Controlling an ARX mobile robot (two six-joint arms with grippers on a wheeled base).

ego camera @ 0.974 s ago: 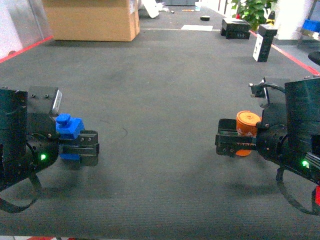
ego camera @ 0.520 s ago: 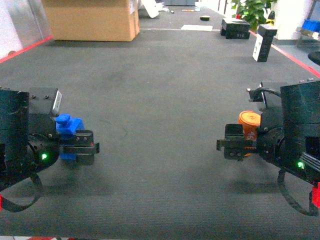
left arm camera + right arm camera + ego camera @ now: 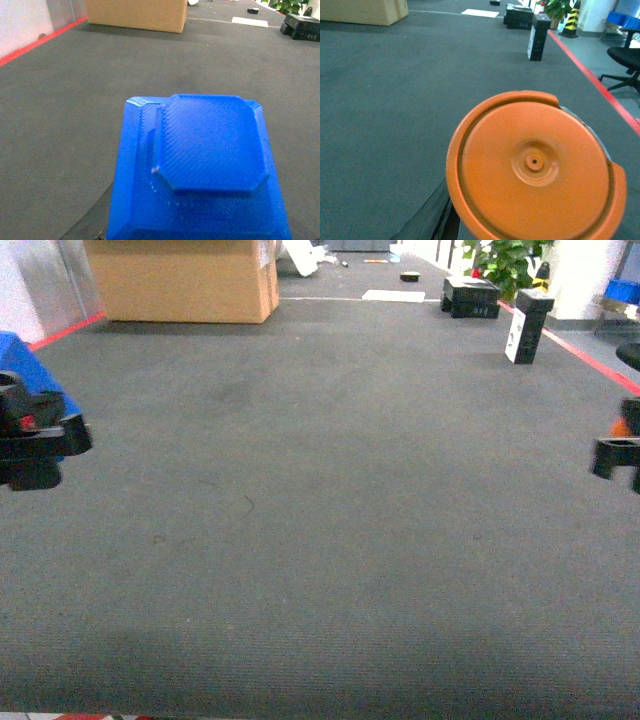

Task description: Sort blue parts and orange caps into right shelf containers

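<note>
- Left gripper (image 3: 35, 445): has swung out to the far left edge of the head view over the last second, now mostly cropped. It's clamped on the blue stepped plastic block (image 3: 200, 172), which fills the left wrist view with its octagonal boss facing the camera.
- Centre: the dark grey ribbed floor mat (image 3: 320, 540) now shows nothing on it between the arms; earlier both arms sat lower and further in.
- Right gripper (image 3: 615, 455): likewise moved out to the right edge. It's gripping the round orange plastic cap (image 3: 535, 165), seen face-on in the right wrist view.
- Read: both parts picked and in carry; drop-off not yet done.
- Blue shelf bins: in the current head and right wrist views, far back on the right.
- Room: open floor ahead. Far obstacles only: brown cardboard box (image 3: 180, 280) back left, black-and-white upright box (image 3: 527, 327) back right, red floor line (image 3: 580, 345) along the right.
</note>
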